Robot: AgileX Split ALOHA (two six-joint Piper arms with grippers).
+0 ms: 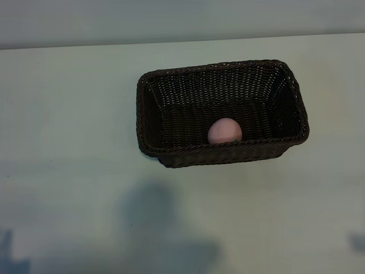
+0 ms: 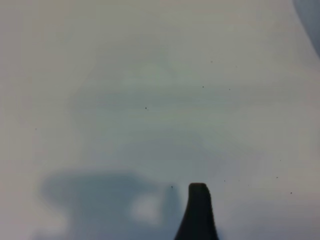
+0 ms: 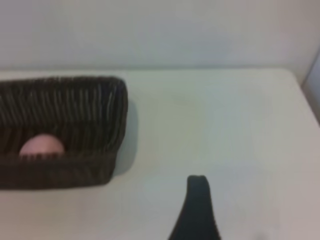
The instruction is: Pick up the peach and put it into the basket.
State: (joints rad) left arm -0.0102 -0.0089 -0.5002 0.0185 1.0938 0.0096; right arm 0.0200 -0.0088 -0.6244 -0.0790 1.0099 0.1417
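The dark-brown woven basket (image 1: 149, 114) stands on the pale table, right of centre. The pale-pink peach (image 1: 224, 131) lies inside it on the floor, against the near long wall. The right wrist view shows the basket's end (image 3: 112, 125) with the peach (image 3: 41, 146) inside, off to one side of that arm's single visible dark finger (image 3: 197, 210). Of the left gripper only one dark finger (image 2: 198, 212) shows, over bare table. Nothing is held by either gripper, and both stay well away from the basket.
The table's far edge (image 1: 182, 41) meets a grey wall behind the basket. Soft shadows (image 1: 154, 228) fall on the near part of the table. Blurred bluish shapes sit at the near left corner (image 1: 7, 251) and near right edge (image 1: 357, 242).
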